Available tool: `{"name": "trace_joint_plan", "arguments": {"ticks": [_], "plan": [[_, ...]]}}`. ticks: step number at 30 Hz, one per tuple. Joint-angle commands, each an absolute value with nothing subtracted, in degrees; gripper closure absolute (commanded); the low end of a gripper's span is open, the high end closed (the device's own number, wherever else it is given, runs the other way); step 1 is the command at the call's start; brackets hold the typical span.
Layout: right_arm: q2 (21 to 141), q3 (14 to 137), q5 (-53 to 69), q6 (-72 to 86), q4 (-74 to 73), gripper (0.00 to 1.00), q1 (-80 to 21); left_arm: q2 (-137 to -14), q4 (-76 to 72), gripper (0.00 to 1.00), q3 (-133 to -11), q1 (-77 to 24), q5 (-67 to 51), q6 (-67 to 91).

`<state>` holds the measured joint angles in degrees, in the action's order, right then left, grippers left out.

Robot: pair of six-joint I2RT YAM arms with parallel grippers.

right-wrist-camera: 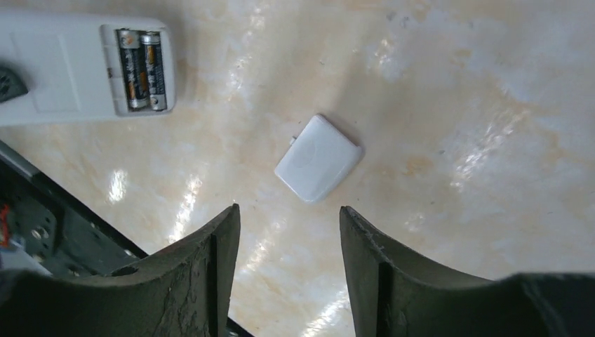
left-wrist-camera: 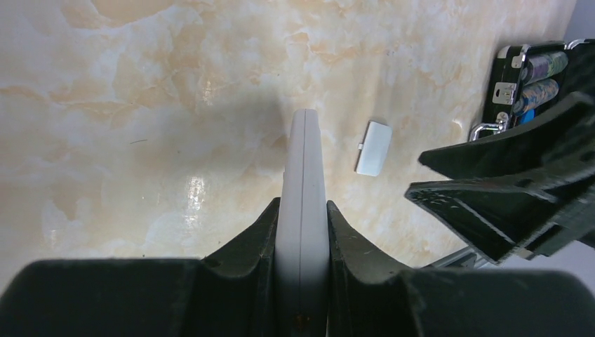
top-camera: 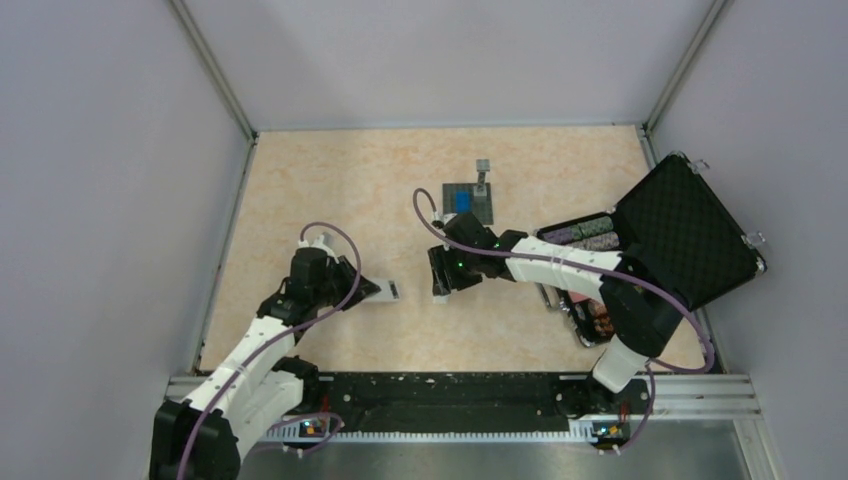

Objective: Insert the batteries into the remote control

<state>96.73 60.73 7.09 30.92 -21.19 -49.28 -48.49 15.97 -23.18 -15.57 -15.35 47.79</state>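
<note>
Clamps the remote control (left-wrist-camera: 303, 189) edgewise in the left fingers (left-wrist-camera: 252, 246), with batteries (right-wrist-camera: 144, 69) seated inside it, uncovered. Hovers half-spread, empty right fingers (right-wrist-camera: 203, 281) straight above the battery cover (right-wrist-camera: 319, 158), askew on the tabletop (right-wrist-camera: 456, 105).

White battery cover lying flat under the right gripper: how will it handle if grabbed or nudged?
The battery cover looks thin and flat: probably light, stiff, won't roll. The table is glossy, so it may skate when pushed. Lying flat, its low edges likely give the open right gripper little to pinch.
</note>
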Motion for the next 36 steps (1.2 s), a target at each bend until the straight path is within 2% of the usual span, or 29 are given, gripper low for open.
{"name": "trace_joint_plan", "arguments": {"ticks": [1,5,8,17,30,36], "plan": [[91.9,61.1,6.9,7.2,-19.5,0.45,-49.4,-48.5,14.7,1.0,-24.1,-15.0,-18.3,44.3],[92.7,59.7,11.1,-14.7,-21.4,0.43,-49.4,-48.7,16.8,1.0,-25.7,-13.6,-19.4,42.4],[93.0,56.7,10.4,-22.2,-18.1,0.42,-49.4,-48.8,16.6,1.0,-26.1,-11.8,-21.5,42.0],[95.8,54.2,15.0,-27.0,-10.4,0.4,-49.4,-49.4,14.4,1.0,-25.1,-9.6,-25.4,42.8],[100.8,55.6,17.6,-28.6,-10.0,0.4,-49.4,-52.0,12.1,1.0,-25.1,-6.7,-28.9,42.0],[100.8,55.2,16.2,-29.8,-10.6,0.47,-50.0,-53.4,11.3,1.0,-25.3,-5.5,-30.4,41.4]]}}
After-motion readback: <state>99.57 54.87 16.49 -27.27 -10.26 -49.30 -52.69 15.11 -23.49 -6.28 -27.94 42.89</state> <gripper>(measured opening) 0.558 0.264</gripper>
